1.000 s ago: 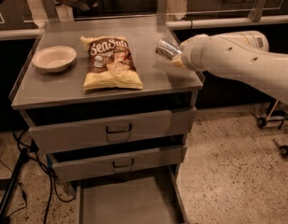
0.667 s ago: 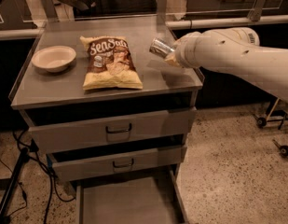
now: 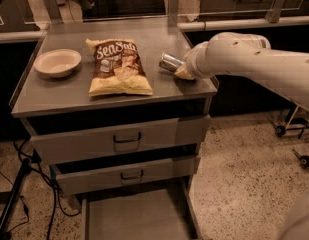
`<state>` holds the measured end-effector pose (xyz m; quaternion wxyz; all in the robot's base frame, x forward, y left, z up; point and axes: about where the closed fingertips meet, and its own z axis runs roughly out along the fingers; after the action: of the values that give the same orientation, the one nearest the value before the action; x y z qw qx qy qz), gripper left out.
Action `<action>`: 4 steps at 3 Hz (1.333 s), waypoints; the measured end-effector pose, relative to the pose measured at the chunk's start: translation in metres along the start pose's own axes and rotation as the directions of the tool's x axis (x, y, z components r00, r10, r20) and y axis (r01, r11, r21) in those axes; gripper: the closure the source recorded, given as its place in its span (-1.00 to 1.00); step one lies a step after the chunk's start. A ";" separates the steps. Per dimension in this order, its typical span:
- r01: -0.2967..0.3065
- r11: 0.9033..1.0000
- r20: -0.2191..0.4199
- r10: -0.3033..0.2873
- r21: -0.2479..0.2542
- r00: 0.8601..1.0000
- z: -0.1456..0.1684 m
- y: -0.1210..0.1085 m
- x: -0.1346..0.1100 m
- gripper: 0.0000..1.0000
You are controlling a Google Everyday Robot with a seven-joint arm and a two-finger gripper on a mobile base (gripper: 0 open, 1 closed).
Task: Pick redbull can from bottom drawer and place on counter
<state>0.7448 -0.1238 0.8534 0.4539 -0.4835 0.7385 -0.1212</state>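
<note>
1. The white arm's hand (image 3: 179, 68) has dropped lower, clamped on the slim silvery redbull can (image 3: 169, 62), which is tilted just above the flat grey metal table (image 3: 159, 34).
2. The shallow grey bottom drawer (image 3: 139, 219) stands open; I'd judge only the release remains.

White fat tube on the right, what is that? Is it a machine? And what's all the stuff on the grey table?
That white tube is a robot's arm. Its grabbing part, the end effector, is at the arm's tip, over the right side of the counter. It grips a small shiny redbull can, tipped on its side. The pictures are all from one camera looking down at the front of a grey metal cabinet. On the counter lie a chip bag in the middle and a pale bowl on the left. Down below, the bottom drawer is pulled open.
</note>
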 end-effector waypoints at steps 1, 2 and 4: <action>0.011 0.999 -0.008 -0.011 -0.039 1.000 0.009 0.008 0.006 1.00; 0.012 0.999 -0.008 -0.013 -0.040 1.000 0.009 0.008 0.007 0.62; 0.012 0.999 -0.008 -0.013 -0.040 1.000 0.009 0.008 0.007 -0.31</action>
<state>0.7463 -0.1227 0.8395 0.4405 -0.4966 0.7396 -0.1114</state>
